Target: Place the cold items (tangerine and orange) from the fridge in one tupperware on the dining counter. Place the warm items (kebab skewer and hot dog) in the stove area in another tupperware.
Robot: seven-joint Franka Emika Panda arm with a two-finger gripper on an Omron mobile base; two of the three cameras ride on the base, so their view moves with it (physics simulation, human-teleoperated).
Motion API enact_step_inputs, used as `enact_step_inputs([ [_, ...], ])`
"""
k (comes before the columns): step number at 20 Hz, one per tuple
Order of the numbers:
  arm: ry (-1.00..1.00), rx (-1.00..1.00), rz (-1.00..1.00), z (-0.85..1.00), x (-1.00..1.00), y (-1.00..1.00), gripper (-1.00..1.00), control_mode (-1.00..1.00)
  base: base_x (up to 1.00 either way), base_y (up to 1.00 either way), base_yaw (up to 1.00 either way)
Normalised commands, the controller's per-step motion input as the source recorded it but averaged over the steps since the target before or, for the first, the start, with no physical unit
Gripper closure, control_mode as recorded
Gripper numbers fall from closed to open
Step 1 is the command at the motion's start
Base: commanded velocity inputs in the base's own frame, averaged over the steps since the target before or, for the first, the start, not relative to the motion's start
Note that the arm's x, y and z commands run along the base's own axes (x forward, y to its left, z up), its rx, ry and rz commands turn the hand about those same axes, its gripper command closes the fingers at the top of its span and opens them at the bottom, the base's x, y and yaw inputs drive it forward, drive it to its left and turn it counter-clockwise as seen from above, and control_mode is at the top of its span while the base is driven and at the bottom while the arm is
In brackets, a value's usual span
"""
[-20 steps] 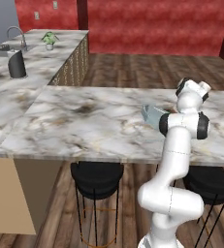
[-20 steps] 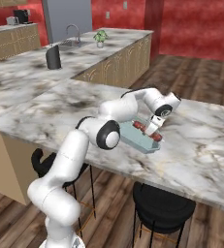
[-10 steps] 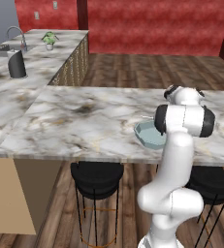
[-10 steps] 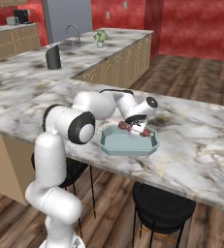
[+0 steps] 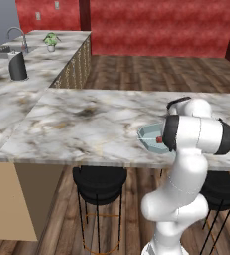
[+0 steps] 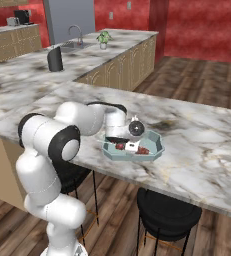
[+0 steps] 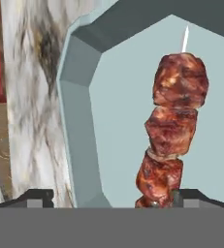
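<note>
Hand view first: we find the pincer (image 7: pixel 108 196) spread wide, its two dark tips standing far apart at the bottom of the picture, with nothing clamped between them. The kebab skewer (image 7: pixel 171 140) lies free on the pale floor of the tupperware (image 7: pixel 77 106), three chunks of meat in a row with the bare stick end pointing away from the tips. Half a second ago the skewer was carried between the tips above the container; now the jaws have parted and the skewer rests inside. We judge this the release just completed.

Relative to the tupperware, we note the following, working outward. The skewer sits wholly within its walls, towards the side nearest the right-hand tip. In the right base view the pincer (image 6: pixel 132 141) hangs directly over the tupperware (image 6: pixel 154 150), low and close to its contents; dark red pieces show inside, though we cannot tell there whether one item or two lie in it. The container stands on the marble surface (image 6: pixel 202 145), near its front edge. In the left base view the tupperware (image 5: pixel 147 135) is partly masked by the arm.

For the task, we judge one warm item delivered. The hot dog's whereabouts we cannot confirm. Beyond the tupperware, well apart, stand a sink faucet (image 6: pixel 76 34) and a small plant (image 6: pixel 104 38).
</note>
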Motion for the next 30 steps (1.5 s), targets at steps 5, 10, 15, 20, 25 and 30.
enact_step_inputs([
  [5,-0.31,0.01,0.00,0.96,0.30,-0.03,-1.00,-1.00,0.00,0.00,0.00],
  [10,-0.11,0.10,0.01,1.00,-0.02,-0.18,-1.00,-1.00,0.00,0.00,0.00],
  [15,0.33,-0.28,0.21,0.71,-1.00,0.26,-1.00,-1.00,0.00,0.00,0.00],
  [20,0.36,-0.46,0.34,0.95,-1.00,0.44,-1.00,-1.00,0.00,0.00,0.00],
  [25,0.30,-0.43,0.39,1.00,-1.00,0.53,-1.00,-1.00,0.00,0.00,0.00],
  [30,0.22,-0.34,0.39,0.47,-1.00,0.38,-1.00,-1.00,0.00,0.00,0.00],
])
